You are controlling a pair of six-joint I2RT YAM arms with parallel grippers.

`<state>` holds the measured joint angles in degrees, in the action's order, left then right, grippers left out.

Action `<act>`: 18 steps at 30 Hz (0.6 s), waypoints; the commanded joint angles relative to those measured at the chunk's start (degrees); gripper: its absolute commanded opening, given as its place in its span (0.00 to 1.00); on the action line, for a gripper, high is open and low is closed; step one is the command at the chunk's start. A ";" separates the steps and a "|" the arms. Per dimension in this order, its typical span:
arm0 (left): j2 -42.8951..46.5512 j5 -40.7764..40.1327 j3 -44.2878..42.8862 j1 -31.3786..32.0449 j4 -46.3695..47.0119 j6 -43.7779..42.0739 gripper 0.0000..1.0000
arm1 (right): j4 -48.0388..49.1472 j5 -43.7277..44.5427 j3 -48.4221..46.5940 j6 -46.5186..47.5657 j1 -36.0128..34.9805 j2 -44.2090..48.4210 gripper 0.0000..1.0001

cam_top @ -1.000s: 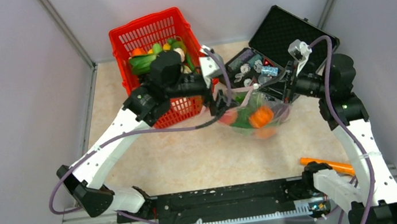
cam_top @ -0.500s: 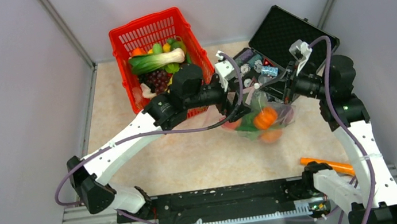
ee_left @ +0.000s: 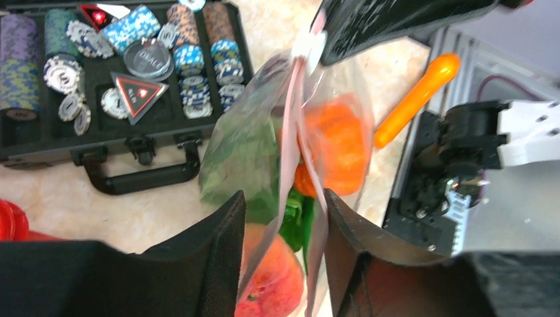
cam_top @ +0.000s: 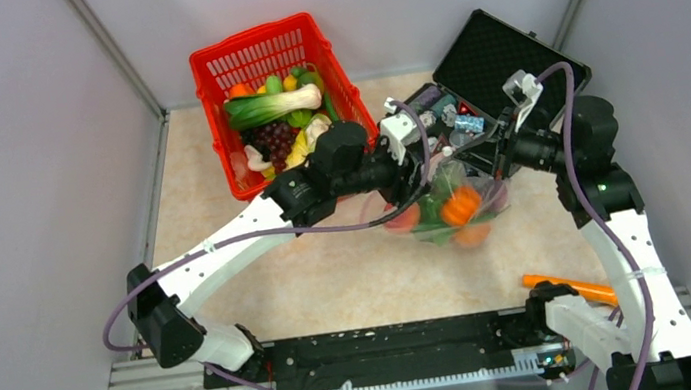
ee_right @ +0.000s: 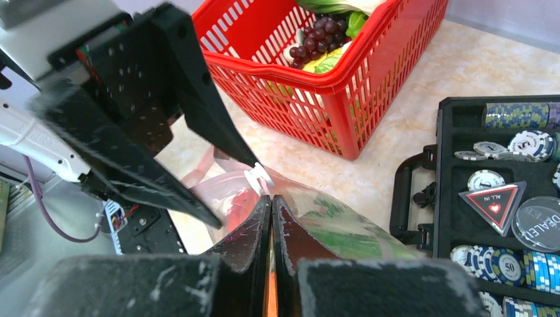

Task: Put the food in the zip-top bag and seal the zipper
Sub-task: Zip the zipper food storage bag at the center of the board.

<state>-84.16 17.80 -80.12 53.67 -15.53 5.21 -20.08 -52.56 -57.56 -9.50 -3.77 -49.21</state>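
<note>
Above the beige tabletop (cam_top: 332,277), food (ee_left: 337,145) sits inside the bag (ee_left: 244,145), the right gripper (ee_right: 271,205) pinches its top, while the left gripper (ee_left: 284,198), jaws parted, straddles the unsealed zipper (ee_left: 294,132).

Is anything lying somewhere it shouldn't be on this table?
One thing: an orange carrot-like toy lies alone at the table's near right corner, apart from the red basket and the clear bag that hold the other toy food.
</note>
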 commanded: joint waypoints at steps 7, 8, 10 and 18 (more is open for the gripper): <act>4.20 -6.20 4.87 0.65 2.74 -2.21 0.07 | 4.74 -0.82 -3.53 -1.67 -0.52 1.26 0.00; 4.49 -6.28 4.98 0.64 3.12 -2.41 0.00 | 4.48 -1.18 -3.51 -1.44 -0.58 1.41 0.00; 4.78 -6.24 4.73 0.65 3.49 -3.41 0.00 | 3.67 -2.90 -3.52 -0.20 -0.54 1.63 0.00; 5.09 2.09 -1.14 0.44 -3.42 -13.44 0.00 | -6.62 -6.10 -6.87 11.65 -0.51 2.55 0.65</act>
<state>-81.56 14.83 -76.23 54.19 -17.43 -1.87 -22.00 -56.36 -59.40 -6.13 -3.99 -48.12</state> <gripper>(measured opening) 0.003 0.566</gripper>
